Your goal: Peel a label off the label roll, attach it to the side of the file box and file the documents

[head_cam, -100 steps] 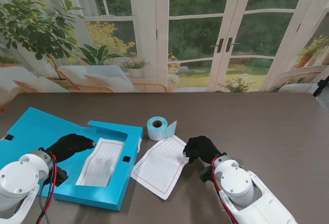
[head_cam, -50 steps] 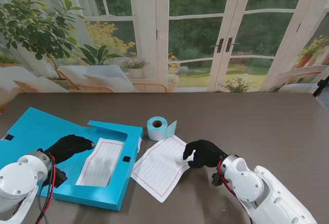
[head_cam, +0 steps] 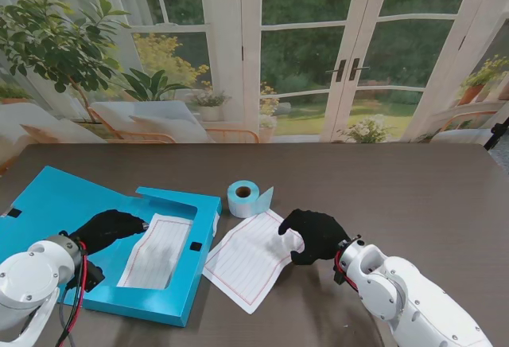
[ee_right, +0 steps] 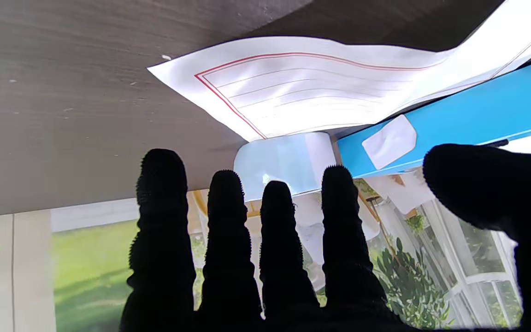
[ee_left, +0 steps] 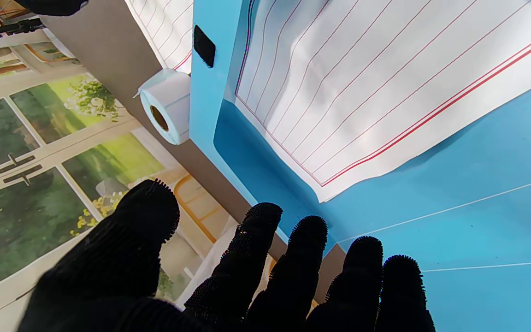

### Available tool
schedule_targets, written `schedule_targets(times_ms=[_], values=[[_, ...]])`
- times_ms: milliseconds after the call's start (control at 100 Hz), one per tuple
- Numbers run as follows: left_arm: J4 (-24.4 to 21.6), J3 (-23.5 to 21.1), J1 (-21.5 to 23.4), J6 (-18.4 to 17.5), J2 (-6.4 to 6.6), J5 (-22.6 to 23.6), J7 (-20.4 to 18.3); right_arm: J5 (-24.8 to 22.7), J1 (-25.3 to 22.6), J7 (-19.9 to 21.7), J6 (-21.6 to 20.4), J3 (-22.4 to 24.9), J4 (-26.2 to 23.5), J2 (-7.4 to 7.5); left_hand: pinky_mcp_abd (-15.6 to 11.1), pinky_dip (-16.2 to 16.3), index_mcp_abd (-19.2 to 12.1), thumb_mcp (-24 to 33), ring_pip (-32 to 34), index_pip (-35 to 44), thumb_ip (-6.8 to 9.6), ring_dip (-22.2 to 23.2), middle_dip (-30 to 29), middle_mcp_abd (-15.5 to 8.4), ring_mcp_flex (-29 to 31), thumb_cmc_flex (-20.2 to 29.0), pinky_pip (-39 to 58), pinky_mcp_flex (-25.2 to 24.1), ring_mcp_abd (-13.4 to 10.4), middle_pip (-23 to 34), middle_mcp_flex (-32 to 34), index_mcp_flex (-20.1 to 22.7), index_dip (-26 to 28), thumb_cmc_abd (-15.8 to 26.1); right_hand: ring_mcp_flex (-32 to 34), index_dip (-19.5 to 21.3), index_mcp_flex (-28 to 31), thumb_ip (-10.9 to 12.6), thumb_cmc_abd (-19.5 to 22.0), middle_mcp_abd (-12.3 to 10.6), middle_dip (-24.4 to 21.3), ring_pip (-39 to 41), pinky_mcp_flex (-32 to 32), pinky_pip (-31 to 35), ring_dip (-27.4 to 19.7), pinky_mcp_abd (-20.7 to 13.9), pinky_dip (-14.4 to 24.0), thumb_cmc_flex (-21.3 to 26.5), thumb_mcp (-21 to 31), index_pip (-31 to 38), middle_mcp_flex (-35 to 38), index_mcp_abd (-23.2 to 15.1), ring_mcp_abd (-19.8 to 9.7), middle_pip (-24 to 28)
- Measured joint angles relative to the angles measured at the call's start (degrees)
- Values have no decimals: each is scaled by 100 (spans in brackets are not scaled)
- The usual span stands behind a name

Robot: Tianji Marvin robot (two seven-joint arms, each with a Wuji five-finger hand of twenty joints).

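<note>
The blue file box [head_cam: 48, 200] lies open on the left of the table, with one lined sheet [head_cam: 157, 251] inside it. My left hand [head_cam: 107, 228] rests over the box floor beside that sheet, open, its fingers [ee_left: 302, 258] spread and holding nothing. A second lined sheet [head_cam: 250, 255] lies on the table just right of the box. My right hand [head_cam: 314, 234] hovers over that sheet's right edge, part open, with its fingers [ee_right: 228, 221] curved toward the thumb. The label roll [head_cam: 243, 198] stands beyond the loose sheet. A white label [ee_right: 389, 142] sits on the box's side wall [ee_right: 477, 115].
The dark wood table [head_cam: 413, 196] stretches out to the right and far side. A backdrop of glass doors and plants [head_cam: 342, 52] stands behind the far edge. The loose sheet's [ee_right: 302, 87] edge is wavy and lifted a little.
My right hand has uncurled and reached slightly left over the loose sheet's edge, while its forearm swung to the right. The left hand and the box have not moved.
</note>
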Motion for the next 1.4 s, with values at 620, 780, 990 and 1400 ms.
schedule_targets(times_ms=[620,780,990,1400], values=[[26,1,11,-44,3,-29,-46,-1095,347,-307,476,-940,179,167,-3,62,1,0,0,0,0,0,0,3,0,0,0,0,-3,0,0,0,0,0,-686,119,-1747,-141,2,-165,36,-123,-3,-354,-195,-412,-114,-658,253,478,-1103,233,-244,120],[24,-1,27,-43,3,-34,-34,-1198,457,-440,574,-1172,266,198,-3,64,1,-30,0,0,0,0,0,4,1,0,-1,0,-3,0,0,0,0,0,-686,119,-1747,-179,2,-165,27,-122,-3,-361,-199,-415,-114,-658,254,424,-1103,235,-244,61],[35,-8,21,-74,2,-43,-39,-1557,285,-248,593,-837,84,173,-3,65,1,-32,1,0,0,1,0,5,1,1,-3,0,-4,0,0,0,0,0,-686,263,-1747,-179,2,-165,26,-66,-3,-361,-199,-493,-115,-658,255,424,-1103,242,-241,131],[43,-60,59,-111,0,-74,-27,-1773,191,-321,689,-871,-163,281,-5,66,1,-53,1,-1,0,2,0,8,1,1,-63,0,-5,0,0,67,11,0,-679,564,-1747,-179,2,-166,154,66,-9,-308,-199,-447,-124,-639,258,716,-1102,70,-238,479]])
